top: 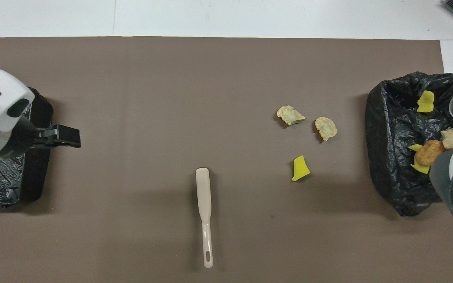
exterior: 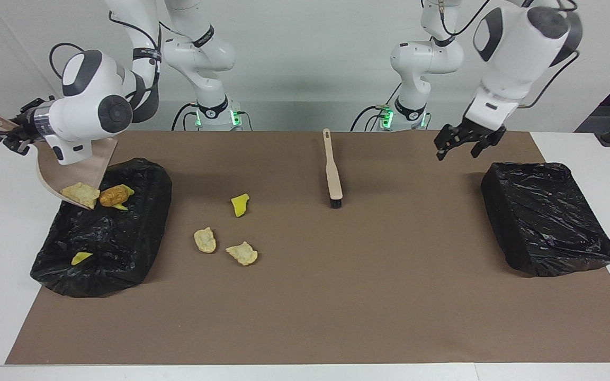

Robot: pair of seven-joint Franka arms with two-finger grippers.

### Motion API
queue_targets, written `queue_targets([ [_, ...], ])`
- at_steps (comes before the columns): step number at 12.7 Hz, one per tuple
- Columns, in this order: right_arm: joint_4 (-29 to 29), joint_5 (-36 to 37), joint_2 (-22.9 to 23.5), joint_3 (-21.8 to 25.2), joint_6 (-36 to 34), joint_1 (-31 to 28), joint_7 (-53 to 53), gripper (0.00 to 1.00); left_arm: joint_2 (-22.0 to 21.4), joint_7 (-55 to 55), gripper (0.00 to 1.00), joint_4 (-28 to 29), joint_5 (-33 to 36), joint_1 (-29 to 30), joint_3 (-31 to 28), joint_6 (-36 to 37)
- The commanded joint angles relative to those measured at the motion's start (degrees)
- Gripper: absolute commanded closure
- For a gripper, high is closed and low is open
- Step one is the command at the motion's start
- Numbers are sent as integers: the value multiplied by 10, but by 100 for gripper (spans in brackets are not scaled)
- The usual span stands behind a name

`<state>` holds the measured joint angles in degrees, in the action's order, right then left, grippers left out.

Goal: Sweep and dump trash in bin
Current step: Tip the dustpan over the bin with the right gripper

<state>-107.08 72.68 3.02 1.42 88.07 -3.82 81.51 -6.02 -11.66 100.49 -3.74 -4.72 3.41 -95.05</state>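
R tool (exterior: 4,138) is gripping the dustpan (exterior: 83,168) handle, tipping it over the bin (exterior: 105,233); nugget (exterior: 113,196) and beige chunk (exterior: 81,194) are resting at its lip. L tool (exterior: 464,142), open, is hanging over the mat (exterior: 368,275) beside the 2nd bin (exterior: 546,217). Three trash pieces (exterior: 215,238) are lying on the mat nr the brush (exterior: 332,174). No legible writing.

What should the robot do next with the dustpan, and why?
Probably tip the dustpan a bit steeper over the black bin. The right pincer holds its handle shut, and one beige chunk sits on the lip, with the brown nugget beside it. The left pincer waits open, up in the air.
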Motion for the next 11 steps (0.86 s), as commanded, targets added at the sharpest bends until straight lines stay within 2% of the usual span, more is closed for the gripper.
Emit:
queue_targets([
  [1, -11, 54, -13, -1, -18, 3, -13, 100, 1, 15, 0, -59, 15, 19, 4, 77],
  [4, -5, 92, -13, -5, -55, 6, -8, 100, 7, 19, 0, -87, 34, 22, 4, 99],
  [6, 6, 89, -7, -6, -71, 21, -7, 100, 6, 23, 0, -98, 32, 21, 4, 93],
  [9, 37, 67, 8, -7, -109, 57, -9, 100, -13, 59, 0, -66, 27, 37, 2, 93],
  [11, 61, 15, 9, -7, -113, 73, -17, 100, -13, 59, 0, -65, 27, 37, 0, 89],
])
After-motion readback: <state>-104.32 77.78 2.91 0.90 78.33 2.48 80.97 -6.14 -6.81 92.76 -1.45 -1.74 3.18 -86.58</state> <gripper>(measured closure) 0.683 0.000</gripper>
